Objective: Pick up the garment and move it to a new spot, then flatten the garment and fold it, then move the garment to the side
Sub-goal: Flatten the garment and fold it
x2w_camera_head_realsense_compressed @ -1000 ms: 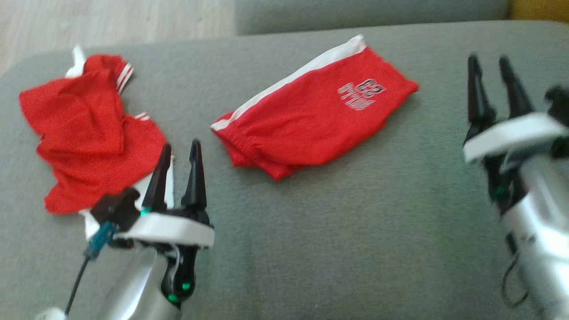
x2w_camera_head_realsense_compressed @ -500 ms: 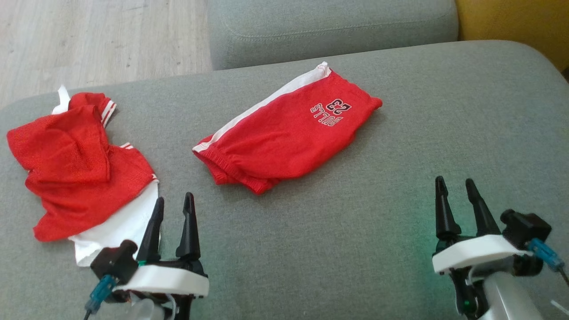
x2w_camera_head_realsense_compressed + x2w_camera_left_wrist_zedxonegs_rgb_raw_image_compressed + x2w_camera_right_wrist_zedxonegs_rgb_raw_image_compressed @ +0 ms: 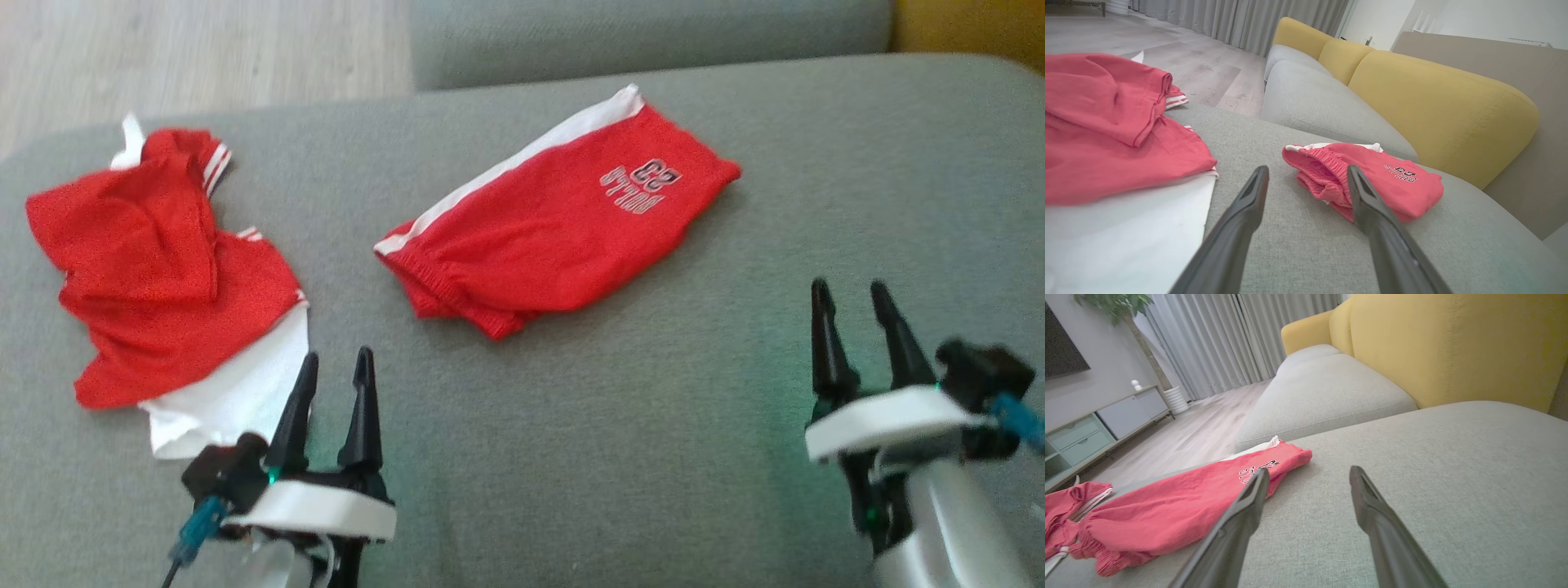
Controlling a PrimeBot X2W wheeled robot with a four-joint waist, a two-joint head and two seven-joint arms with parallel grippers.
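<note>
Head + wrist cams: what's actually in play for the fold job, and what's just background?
In play:
red shorts, folded, mid-cushion
jersey, red and white, crumpled
left tool and right tool, both open and empty

Lying about:
yellow backrest
curtains
cabinet

Garments: two, both red. One pair of shorts [image 3: 563,224] with a white side stripe and one crumpled red-and-white jersey [image 3: 155,261].

Grippers: two, the left gripper [image 3: 337,353] and the right gripper [image 3: 848,282]. Each has two dark fingers [image 3: 362,408], so four in all.

Grey seat cushions: three, the near seat cushion [image 3: 620,425] under the clothes and two more beyond it.

Yellow back cushions [image 3: 1437,110]: three, counted in the left wrist view.

Across the room in the right wrist view: one low cabinet [image 3: 1086,433], one small white ornament [image 3: 1135,384] on top of it, one white ribbed pot [image 3: 1177,400] on the floor and one leafy plant [image 3: 1114,302]. The curtain panels [image 3: 1216,339] run together, so no count.
</note>
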